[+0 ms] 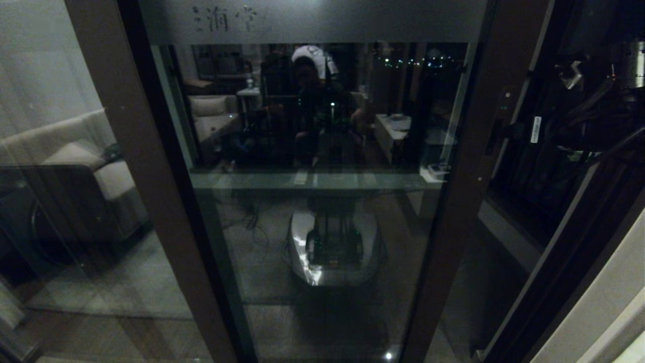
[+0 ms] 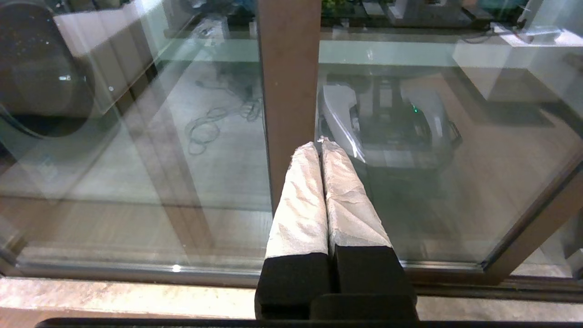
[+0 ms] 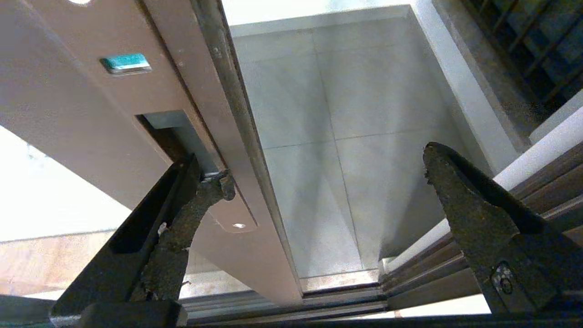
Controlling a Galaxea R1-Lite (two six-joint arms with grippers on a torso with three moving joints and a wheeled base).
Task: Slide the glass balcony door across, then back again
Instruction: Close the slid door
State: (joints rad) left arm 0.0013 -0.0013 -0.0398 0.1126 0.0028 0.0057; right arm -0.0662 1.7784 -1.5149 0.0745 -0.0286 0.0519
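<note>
The glass balcony door point(image 1: 322, 212) fills the head view, with a dark brown frame and a frosted top strip bearing Chinese characters. Its right upright point(image 1: 468, 166) carries the recessed slot handle point(image 3: 168, 132). My right gripper point(image 3: 326, 167) is open, astride the door's edge. One fingertip point(image 3: 221, 184) is hooked into the lower end of the slot, and the other finger point(image 3: 455, 191) hangs free over the gap. Pale balcony tiles point(image 3: 328, 136) show between door edge and jamb. My left gripper point(image 2: 319, 143) is shut on nothing, its white-wrapped tips pointing at a brown upright point(image 2: 289, 91) low on the glass.
A plain brown-framed glass panel point(image 1: 146, 176) overlaps the door on the left. The floor tracks point(image 3: 319, 305) run under the door to the stepped jamb point(image 3: 455, 269). A black-barred railing stands along the balcony's outer edge. A stone sill point(image 2: 114, 300) fronts the glass. My base is reflected in the glass.
</note>
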